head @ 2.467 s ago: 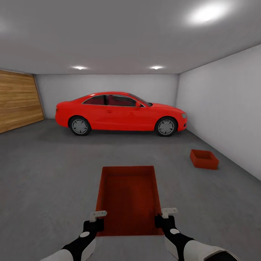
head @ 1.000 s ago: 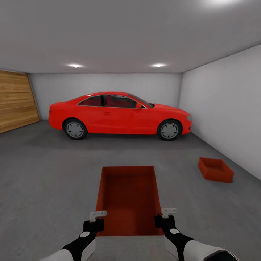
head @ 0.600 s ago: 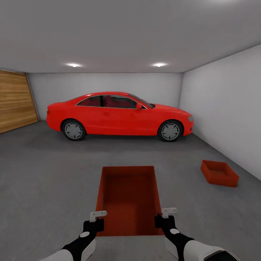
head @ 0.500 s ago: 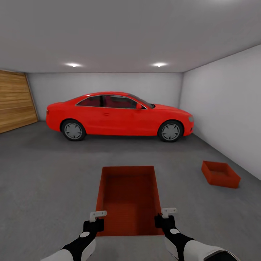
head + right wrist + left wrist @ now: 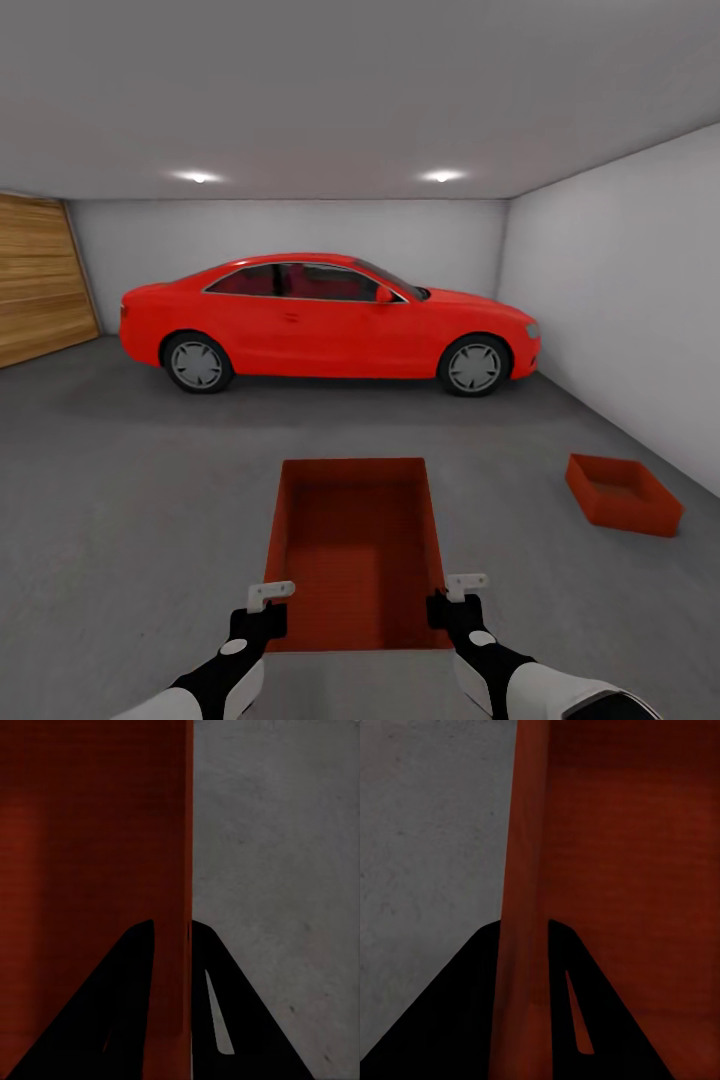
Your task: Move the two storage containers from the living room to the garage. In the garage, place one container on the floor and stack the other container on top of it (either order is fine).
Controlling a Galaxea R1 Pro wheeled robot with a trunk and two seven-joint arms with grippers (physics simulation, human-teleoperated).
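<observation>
A: Storage container (image 5: 355, 550) at lower centre: left gripper (image 5: 268, 600) clamps its left wall, right gripper (image 5: 458, 592) its right wall, forearms angled inward.

B: And the advice?

A: Keep it level, turn toward the second container (image 5: 623, 494) on the floor (image 5: 130, 500) at right, then lower squarely. Red car (image 5: 325, 322) stands beyond.

One bin (image 5: 355, 550) hangs straight ahead between the left claw (image 5: 262, 600) and right claw (image 5: 458, 592), each clamped on a side wall. The second bin (image 5: 623, 495) sits on the floor (image 5: 130, 480) to the right, near the wall (image 5: 620, 290). The car (image 5: 325, 320) stands behind both.
</observation>
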